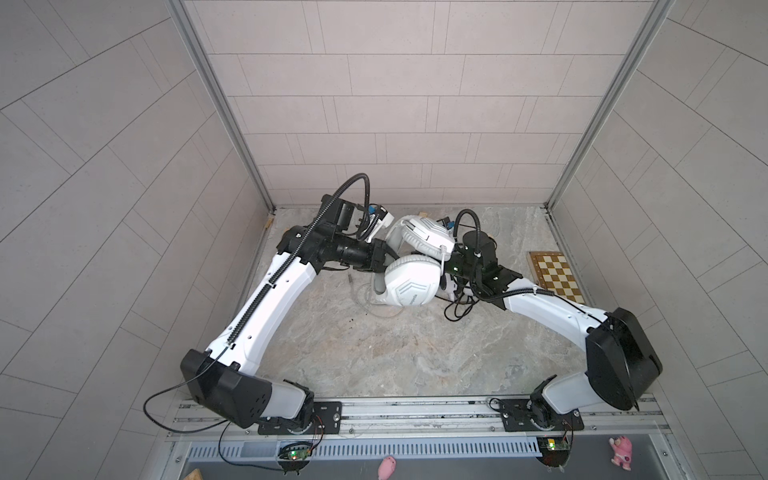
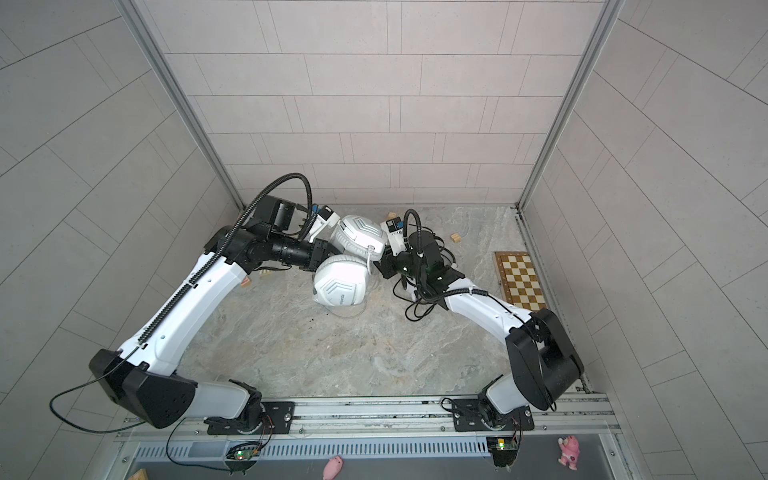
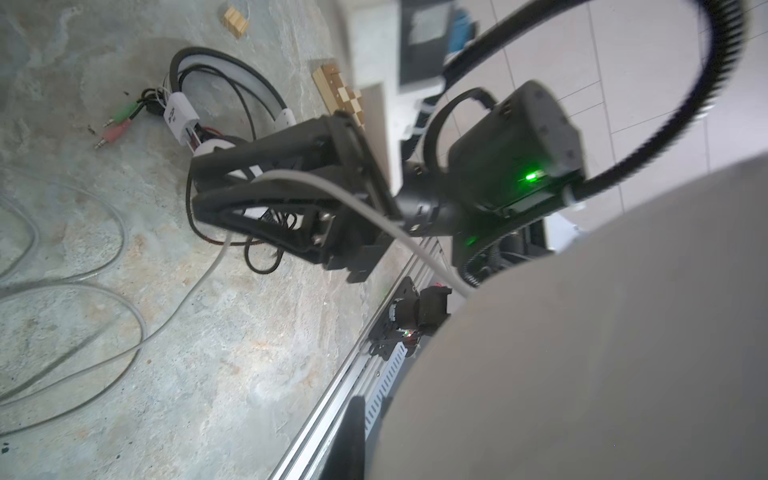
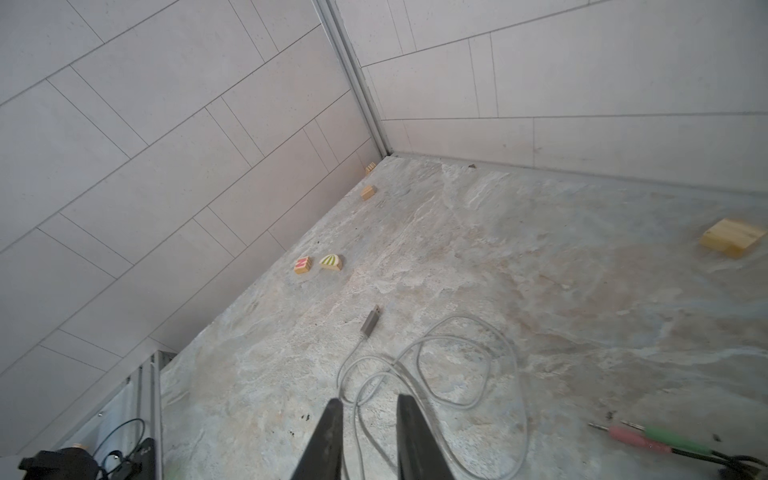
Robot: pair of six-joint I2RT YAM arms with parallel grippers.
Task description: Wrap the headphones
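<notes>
**A:** How far along is the wrapping?

**B:** Barely begun, I'd judge. The white headset (image 1: 409,284) is up off the table (image 1: 374,353), towards the back. The left gripper (image 1: 381,257) reaches in between its two cups. The jaws are together, and as nothing else bears the headset, I take them to be clamped on it. The grip itself is hidden, though.

**A:** And its lead?

**B:** The grey cable (image 4: 457,365) sprawls in loose loops on the table, with its plug (image 4: 370,322) lying free. I see none of it wound round the headset.

**A:** The other arm?

**B:** The right gripper (image 4: 370,401) hangs over those loops with its jaws apart and the headset's grey cable running between them.

**A:** The second set?

**B:** The black-and-white headset (image 3: 249,79) lies on the table just beside the right gripper. Its black cable (image 1: 457,309) is in a loose tangle, and the pink and green plugs (image 3: 118,124) lie flat. Neither gripper is on it, so both wraps are left to do.

**A:** Any containers?

**B:** None that I can make out. A chessboard (image 1: 555,276) lies flat near the right wall with nothing on it. A few wooden blocks (image 4: 318,264) sit loose on the table by the walls.
</notes>
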